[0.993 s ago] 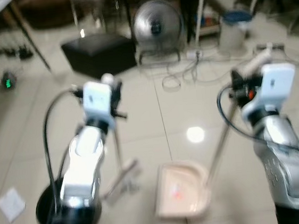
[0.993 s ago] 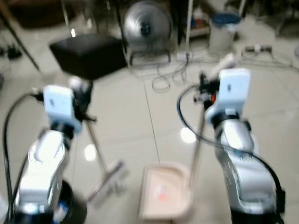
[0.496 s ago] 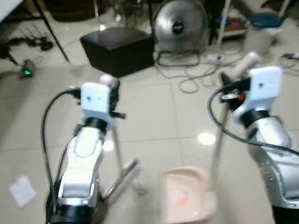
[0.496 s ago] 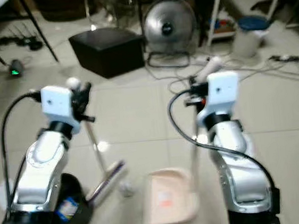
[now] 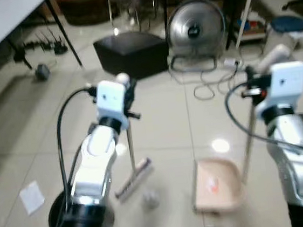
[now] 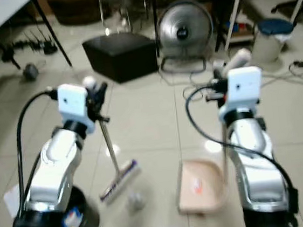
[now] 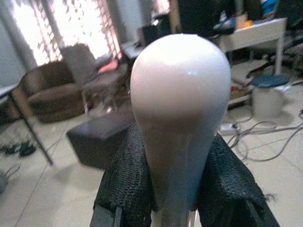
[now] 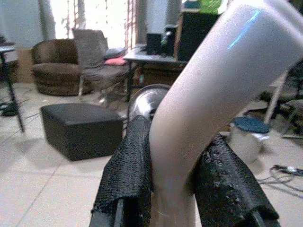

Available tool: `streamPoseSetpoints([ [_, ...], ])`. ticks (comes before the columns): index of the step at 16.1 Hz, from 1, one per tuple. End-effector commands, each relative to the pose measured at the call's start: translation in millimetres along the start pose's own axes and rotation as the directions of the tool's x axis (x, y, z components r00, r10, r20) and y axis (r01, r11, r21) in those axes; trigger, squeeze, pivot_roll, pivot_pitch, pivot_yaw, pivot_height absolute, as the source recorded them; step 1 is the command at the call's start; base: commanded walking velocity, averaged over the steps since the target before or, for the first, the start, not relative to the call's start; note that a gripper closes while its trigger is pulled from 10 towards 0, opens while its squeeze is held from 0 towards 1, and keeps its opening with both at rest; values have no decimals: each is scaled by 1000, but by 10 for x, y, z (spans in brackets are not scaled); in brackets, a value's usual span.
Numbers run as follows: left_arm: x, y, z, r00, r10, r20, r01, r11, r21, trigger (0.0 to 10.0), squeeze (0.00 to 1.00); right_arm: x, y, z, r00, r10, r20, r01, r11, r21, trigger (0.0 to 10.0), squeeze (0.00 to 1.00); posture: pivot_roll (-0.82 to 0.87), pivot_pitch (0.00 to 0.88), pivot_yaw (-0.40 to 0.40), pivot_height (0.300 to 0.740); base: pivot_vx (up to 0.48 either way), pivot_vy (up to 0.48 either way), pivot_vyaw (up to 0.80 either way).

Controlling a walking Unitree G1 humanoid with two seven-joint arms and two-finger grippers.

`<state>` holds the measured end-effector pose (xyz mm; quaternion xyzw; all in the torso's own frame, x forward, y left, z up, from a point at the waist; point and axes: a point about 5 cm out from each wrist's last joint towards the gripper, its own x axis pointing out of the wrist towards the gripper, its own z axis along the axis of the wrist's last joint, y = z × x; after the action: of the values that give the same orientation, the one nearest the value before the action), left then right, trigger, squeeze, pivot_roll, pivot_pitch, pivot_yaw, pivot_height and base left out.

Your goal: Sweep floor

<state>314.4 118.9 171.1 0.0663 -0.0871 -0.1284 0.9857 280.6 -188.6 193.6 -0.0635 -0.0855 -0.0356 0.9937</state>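
My left gripper [image 5: 123,89] is shut on the rounded white top of the broom handle [image 7: 180,113]. The broom's thin pole runs down to the broom head [image 5: 134,179] on the tiles. A crumpled scrap of paper [image 5: 150,199] lies just beside that head. My right gripper [image 5: 258,75] is shut on the pale handle [image 8: 199,109] of the dustpan, whose beige pan [image 5: 216,185] rests on the floor to the right of the broom head. A bit of reddish debris sits inside the pan.
A black ottoman [image 5: 130,52], a floor fan [image 5: 195,28], loose cables [image 5: 213,85] and a lidded bin [image 5: 288,26] stand ahead. A table leg [image 5: 67,30] rises at the left. A paper scrap [image 5: 31,196] and a dark round bin [image 5: 63,223] sit near my left side.
The whole view has shifted as I turned, bringing the ottoman and fan further to the right. A crumpled scrap now shows near the broom head. Both grippers keep their hold.
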Motion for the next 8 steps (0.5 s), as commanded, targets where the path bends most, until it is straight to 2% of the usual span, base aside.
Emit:
streamPoseSetpoints([
  [1, 18, -24, -10, 1000, -9, -3, 9, 1000, 5, 10000, 0, 31, -21, 39, 1000, 2, 25, -2, 1000, 11, 10000, 0, -58, 113, 93, 740, 0, 0, 0],
  [2, 20, -42, -20, 1000, -17, 0, 17, 1000, 11, 10000, 0, 42, -73, 28, 1000, -26, 11, 26, 1000, -16, 10000, 0, -56, 120, 99, 740, 0, 0, 0],
  [5, 80, -152, -49, 999, -52, 3, 52, 999, 10, 10000, 0, 85, -165, 44, 999, -48, 26, 48, 999, -5, 10000, 0, -50, 154, 104, 740, 0, 0, 0],
  [8, 159, -220, -35, 997, -71, 18, 71, 997, 4, 10000, 0, 84, -122, 15, 999, -17, 49, 17, 1000, -12, 10000, 0, -34, 193, 116, 740, 0, 0, 0],
])
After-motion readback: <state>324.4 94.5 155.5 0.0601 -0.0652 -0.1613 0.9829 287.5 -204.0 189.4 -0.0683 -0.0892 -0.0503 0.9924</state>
